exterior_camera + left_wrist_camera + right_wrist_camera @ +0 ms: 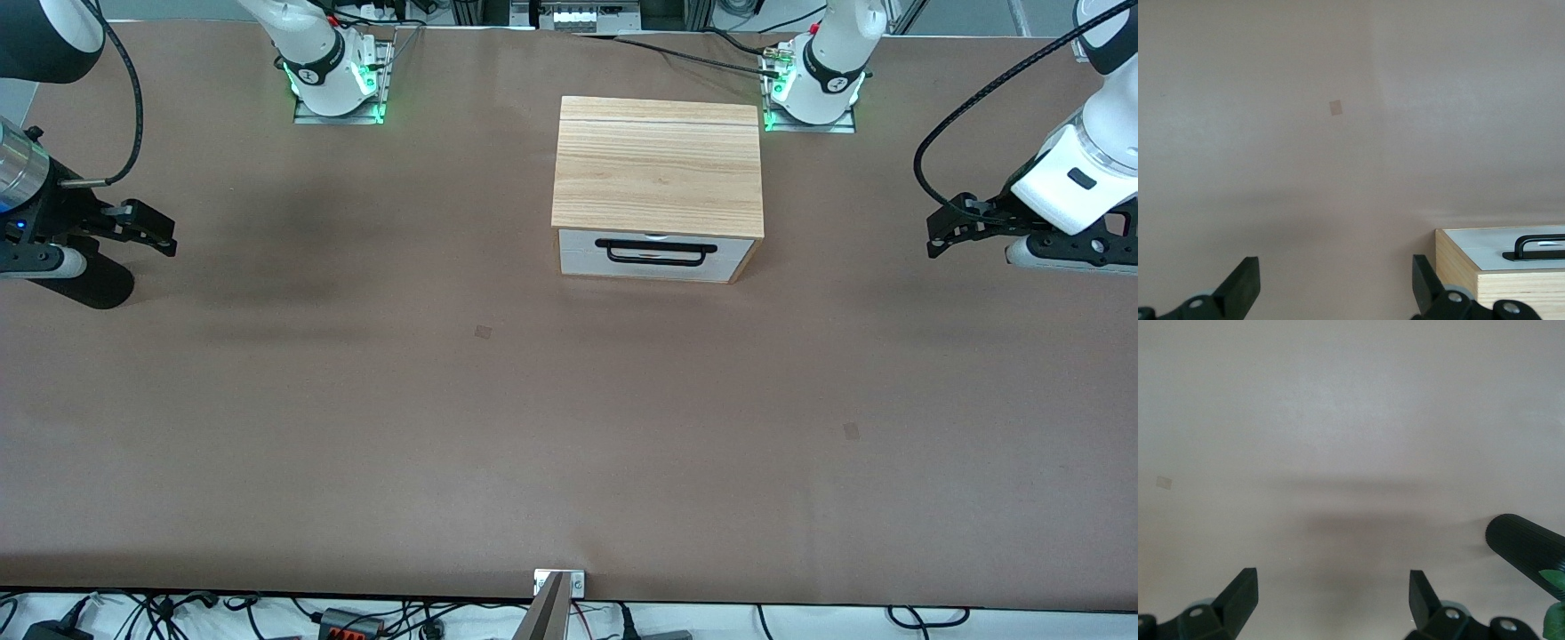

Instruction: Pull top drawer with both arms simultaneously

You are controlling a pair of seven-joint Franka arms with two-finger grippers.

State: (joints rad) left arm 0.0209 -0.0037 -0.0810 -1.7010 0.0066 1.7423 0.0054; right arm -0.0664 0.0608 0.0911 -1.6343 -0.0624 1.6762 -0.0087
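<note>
The top drawer (582, 252) is shut, its white front panel flush in the wood-topped cabinet (658, 164) at mid-table. Its black bar handle (656, 253) faces the front camera. My left gripper (944, 229) hangs open over bare table toward the left arm's end, well apart from the cabinet. In the left wrist view the left gripper (1333, 267) holds nothing, and the drawer front (1498, 245) and handle (1540, 245) show at one corner. My right gripper (151, 229) hovers open over the table at the right arm's end. The right gripper (1331, 580) is empty too.
The brown table surface (356, 427) carries two small tape squares (483, 332) (851, 431). Both arm bases (338, 84) (813, 93) stand at the table's back edge, the left arm's base close beside the cabinet. A black ribbed cylinder (1525, 547) shows beside the right gripper.
</note>
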